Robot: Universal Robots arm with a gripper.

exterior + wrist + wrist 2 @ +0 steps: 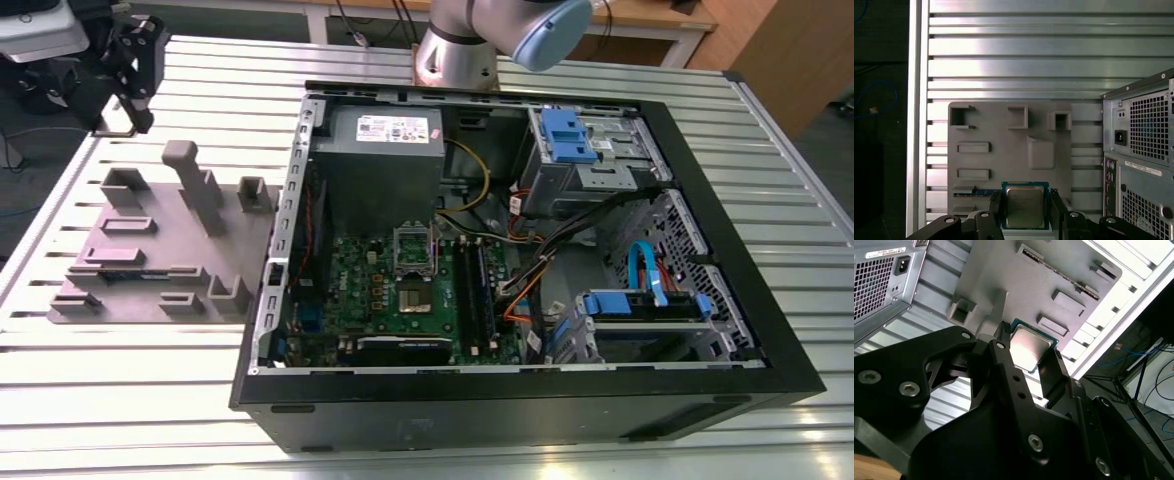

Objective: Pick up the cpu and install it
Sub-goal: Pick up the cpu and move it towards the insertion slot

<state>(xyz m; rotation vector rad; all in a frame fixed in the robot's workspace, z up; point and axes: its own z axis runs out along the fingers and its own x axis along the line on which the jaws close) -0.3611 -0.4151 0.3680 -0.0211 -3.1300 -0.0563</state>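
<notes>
Your claw (pixel 1029 346) is clamped on the cpu (pixel 1025 206) by two opposite edges, held flat above the mauve-grey tray (pixel 1004 130). Edge grip likely keeps its underside clear. Motherboard socket (pixel 414 270) has no chip in it.

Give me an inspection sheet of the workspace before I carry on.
Surface: slatted metal table, carrying the mauve-grey tray and the open computer case.
Job's things: cpu gripped, held off the tray; motherboard exposed in the case.
Clutter: tray with upright blocks, beside the case on the exterior view's left.
Grippers: tool shut on the cpu, raised near the tray.
Cables: coloured wiring inside the case; blue cables beyond the table edge.
Surroundings: arm base and wooden furniture behind the table.
</notes>
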